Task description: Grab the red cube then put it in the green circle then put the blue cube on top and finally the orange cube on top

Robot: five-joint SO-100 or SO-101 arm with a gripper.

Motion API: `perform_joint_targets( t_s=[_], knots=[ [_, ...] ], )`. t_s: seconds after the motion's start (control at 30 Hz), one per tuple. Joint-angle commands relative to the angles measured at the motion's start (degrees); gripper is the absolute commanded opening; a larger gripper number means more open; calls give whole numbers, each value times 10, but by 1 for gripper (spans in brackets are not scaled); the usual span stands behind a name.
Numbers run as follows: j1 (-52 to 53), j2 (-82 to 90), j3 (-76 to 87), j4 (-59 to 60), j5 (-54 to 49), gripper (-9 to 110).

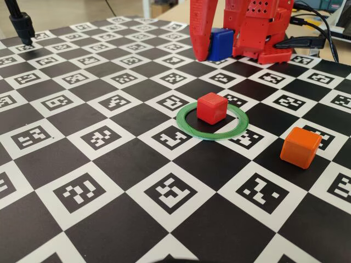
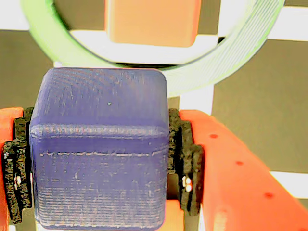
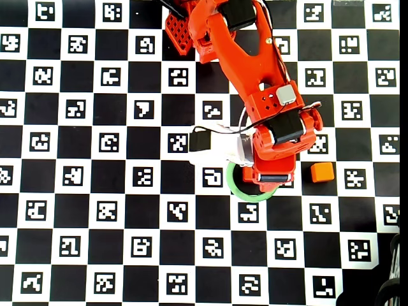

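My red gripper (image 1: 218,55) is shut on the blue cube (image 1: 221,43) and holds it above the board, behind the green circle (image 1: 211,136) in the fixed view. The red cube (image 1: 211,107) sits inside the circle. In the wrist view the blue cube (image 2: 98,159) fills the space between the black pads (image 2: 185,159), with the red cube (image 2: 151,21) and the circle (image 2: 240,53) just beyond it. The orange cube (image 1: 300,147) lies on the board right of the circle. In the overhead view the arm hides the blue cube and part of the red cube; part of the circle (image 3: 234,185) and the orange cube (image 3: 322,171) show.
The checkered marker board (image 1: 109,164) covers the table. A black stand (image 1: 22,24) is at the far left corner. Cables (image 1: 321,33) lie at the far right behind the arm's base. A white wrist camera block (image 3: 220,148) sticks out left of the gripper.
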Motion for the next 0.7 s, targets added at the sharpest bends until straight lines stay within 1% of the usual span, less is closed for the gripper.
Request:
perform_joint_targets(
  t_s=[0.0,0.67],
  knots=[
    [-4,37,-4,-11,-5,11],
    [-8,33,72,-70,-24,10]
  ],
)
